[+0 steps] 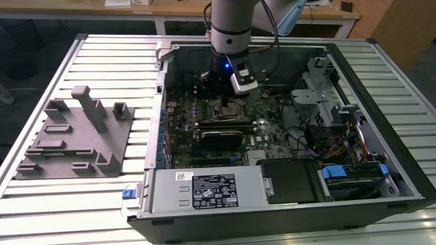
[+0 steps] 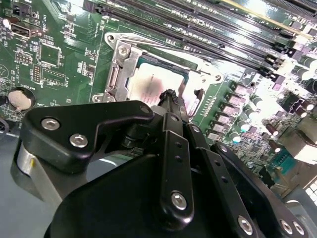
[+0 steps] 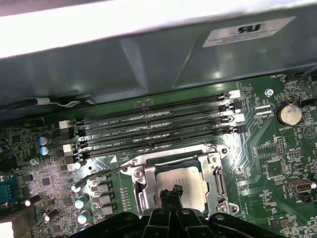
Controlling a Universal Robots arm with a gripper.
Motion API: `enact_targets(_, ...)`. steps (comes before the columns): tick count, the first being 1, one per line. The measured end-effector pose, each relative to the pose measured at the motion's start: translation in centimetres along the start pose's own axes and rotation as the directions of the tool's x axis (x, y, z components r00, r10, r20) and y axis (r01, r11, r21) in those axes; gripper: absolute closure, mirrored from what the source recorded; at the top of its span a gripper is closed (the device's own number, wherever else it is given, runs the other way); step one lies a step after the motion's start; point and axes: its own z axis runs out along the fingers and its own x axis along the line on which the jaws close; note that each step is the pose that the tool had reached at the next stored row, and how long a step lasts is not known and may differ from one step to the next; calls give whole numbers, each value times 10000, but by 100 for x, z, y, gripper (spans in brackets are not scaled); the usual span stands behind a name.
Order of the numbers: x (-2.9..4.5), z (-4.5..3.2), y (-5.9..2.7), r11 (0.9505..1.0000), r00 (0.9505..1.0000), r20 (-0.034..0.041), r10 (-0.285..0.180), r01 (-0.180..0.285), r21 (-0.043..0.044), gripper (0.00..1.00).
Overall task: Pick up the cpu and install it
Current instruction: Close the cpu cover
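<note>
Black metal gripper (image 2: 170,97), silver screw heads along its arms, closest to camera. Fingers pressed together into one narrow tip over the near edge of the cpu (image 2: 147,82), a pale silver square chip lying flat inside a grey metal socket frame (image 2: 119,67); contact unclear. Green circuit board (image 2: 64,64) all around. Long black memory slots (image 2: 198,20) beyond the frame. Round silver coin battery (image 2: 20,98) well apart

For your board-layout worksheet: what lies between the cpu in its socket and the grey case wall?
Long dark memory slots, lying parallel, fill the stretch between the cpu and the case wall, as the first wrist view shows.
</note>
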Motion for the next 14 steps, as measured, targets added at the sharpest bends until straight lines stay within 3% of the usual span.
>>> enact_targets(14, 73, 65, -44, 9968, 9968, -13, -794, 794, -13, 89)
